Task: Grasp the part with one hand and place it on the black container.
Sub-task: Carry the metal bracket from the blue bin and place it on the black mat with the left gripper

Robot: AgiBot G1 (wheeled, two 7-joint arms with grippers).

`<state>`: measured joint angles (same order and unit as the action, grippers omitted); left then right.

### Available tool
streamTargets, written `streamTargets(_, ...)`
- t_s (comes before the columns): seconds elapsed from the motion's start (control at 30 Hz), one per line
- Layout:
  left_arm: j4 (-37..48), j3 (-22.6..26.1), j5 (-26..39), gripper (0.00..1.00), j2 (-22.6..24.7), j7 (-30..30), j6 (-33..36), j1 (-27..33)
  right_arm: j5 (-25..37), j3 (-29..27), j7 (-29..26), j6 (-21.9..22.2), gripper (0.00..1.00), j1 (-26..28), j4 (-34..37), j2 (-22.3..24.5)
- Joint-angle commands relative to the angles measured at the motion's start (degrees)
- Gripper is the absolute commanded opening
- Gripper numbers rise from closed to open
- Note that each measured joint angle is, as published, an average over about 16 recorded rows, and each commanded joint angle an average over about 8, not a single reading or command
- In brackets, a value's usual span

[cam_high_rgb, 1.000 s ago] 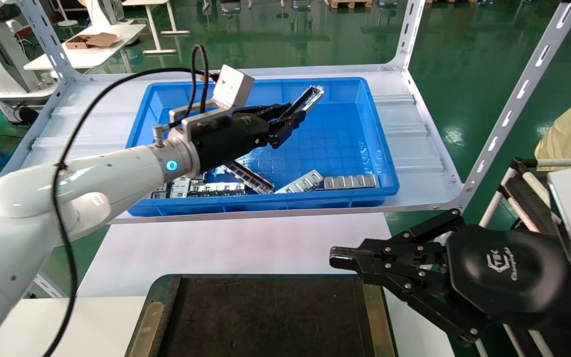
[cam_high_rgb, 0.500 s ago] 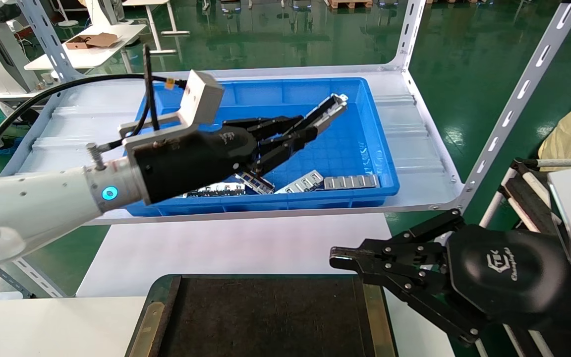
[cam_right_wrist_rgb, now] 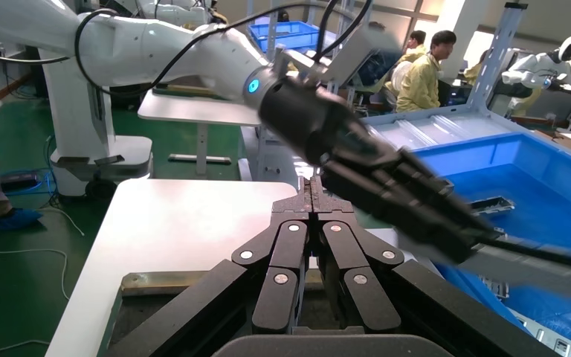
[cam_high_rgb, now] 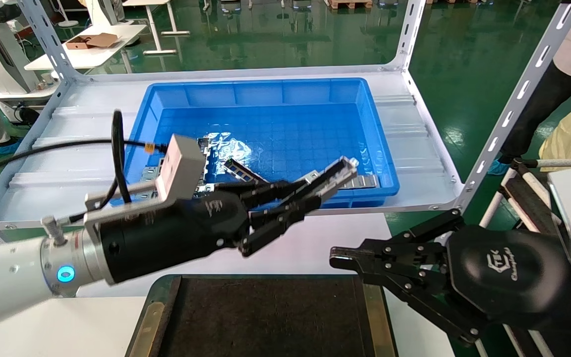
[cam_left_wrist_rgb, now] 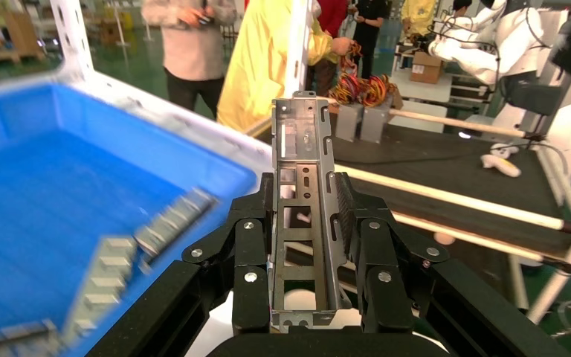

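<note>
Part slots visible only from left hand camera.

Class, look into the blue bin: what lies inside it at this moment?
The blue bin holds several silver plates and metal pieces along its near side. The left gripper, shut on the part, covers some of them. The right gripper waits aside, shut.

My left claw black; part silver-grey, slotted; bin blue, grid-patterned floor; black container matte dark, brass strips.
</note>
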<state>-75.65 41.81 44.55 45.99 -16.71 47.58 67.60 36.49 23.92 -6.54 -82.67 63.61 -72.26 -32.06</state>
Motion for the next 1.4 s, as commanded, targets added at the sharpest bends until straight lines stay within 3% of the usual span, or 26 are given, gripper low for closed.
streamTargets(0.03,-1.7,0.0,-0.6,0.00,-1.0,-0.4,-0.2,-1.8,0.0,0.0,0.0,0.0,0.00,0.0,0.0,0.0)
streamTargets(0.3,-2.0,1.6,-1.7,0.00,-2.0,0.2,-0.1,-9.2,0.0,0.0,0.0,0.0,0.00,0.0,0.0,0.0)
streamTargets(0.57,-1.9,4.4,0.1,0.00,-1.2,0.0,-7.3,-17.4,0.0,0.0,0.0,0.0,0.00,0.0,0.0,0.0)
streamTargets(0.97,-1.1,8.5,2.5,0.00,6.6,-5.3,-33.6,-26.3,0.0,0.0,0.0,0.0,0.00,0.0,0.0,0.0)
streamTargets(1.2,1.1,12.8,1.9,0.00,13.1,-8.0,-49.9,-27.0,0.0,0.0,0.0,0.0,0.00,0.0,0.0,0.0)
streamTargets(1.4,4.5,16.1,-0.4,0.00,18.5,-7.9,-58.9,-25.4,0.0,0.0,0.0,0.0,0.00,0.0,0.0,0.0)
